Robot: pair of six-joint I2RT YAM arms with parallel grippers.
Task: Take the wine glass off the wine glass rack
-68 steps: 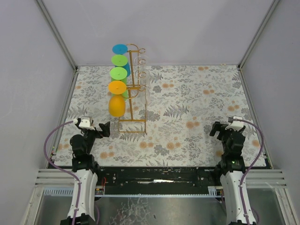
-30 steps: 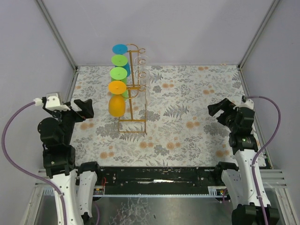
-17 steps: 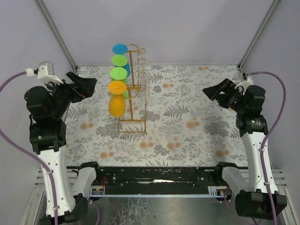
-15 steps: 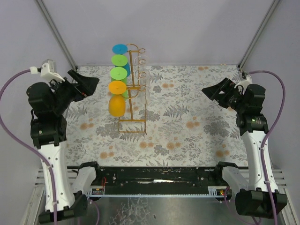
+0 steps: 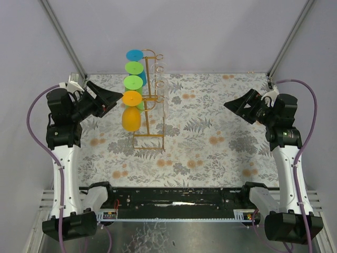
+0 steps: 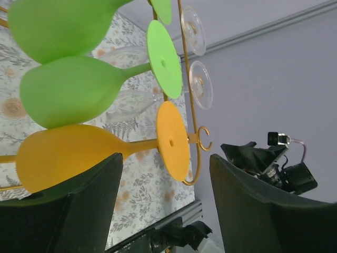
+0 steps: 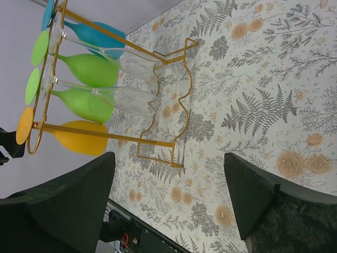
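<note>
Right now your left gripper (image 5: 115, 97) stands with its jaws apart and nothing between the pads. In the left wrist view the two dark fingers (image 6: 68, 211) frame the orange wine glass (image 5: 130, 119). Its flat round foot sits in the gap and its bowl shows just above the left-hand finger. From the top camera the fingertips sit just beside that foot, on its left, and I cannot tell whether they touch it.

The orange glass hangs upside down by its foot from the top rail of the wine glass rack (image 5: 149, 135), at the near end of the row. Behind it on the same side hang two green wine glasses (image 5: 132, 82) and then a blue wine glass (image 5: 135, 55). Clear wine glasses (image 5: 159, 84) hang on the rack's right side. The rack stands on the floral table cover (image 5: 221, 147), left of centre.

Your right gripper (image 5: 230, 105) is raised at the right side, its jaws spread wide and holding nothing, pointed toward the rack and well apart from it.
</note>
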